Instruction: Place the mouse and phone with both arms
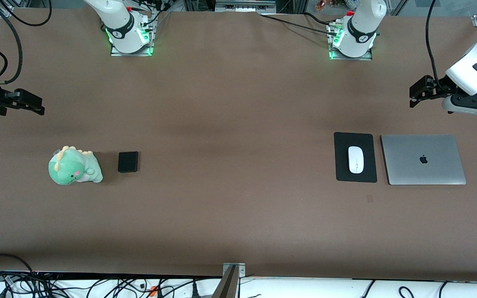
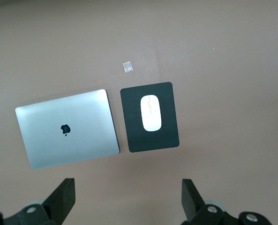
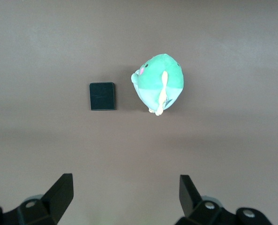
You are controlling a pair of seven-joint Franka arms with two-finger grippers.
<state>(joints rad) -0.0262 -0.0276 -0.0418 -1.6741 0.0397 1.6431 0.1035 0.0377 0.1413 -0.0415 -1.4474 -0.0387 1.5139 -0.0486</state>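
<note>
I see the mouse (image 1: 356,159) lying centred on the black mouse pad (image 1: 342,142), just beside the closed silver laptop (image 1: 422,159) toward the left arm's end of the surface (image 1: 238,103). Its long axis runs 12 to 6 o'clock in the front view, though I cannot tell which end is its nose. I judge it light, rigid and slippery in its gloss, so I would pinch it across the narrow waist, one finger on each long flank. The phone (image 1: 128,162) lies flat toward the right arm's end, just beside the green plush dinosaur (image 1: 74,167) but not touching it; its slightly longer side also runs 12 to 6. I expect it to be stiff, thin and low, best taken across its shorter width. The left gripper (image 2: 129,199) hovers over bare surface at the mouse pad's 1 o'clock, jaws spread wide and empty. The right gripper (image 3: 122,197) hangs over the surface at the dinosaur's 10 o'clock, jaws likewise wide apart, holding nothing.
</note>
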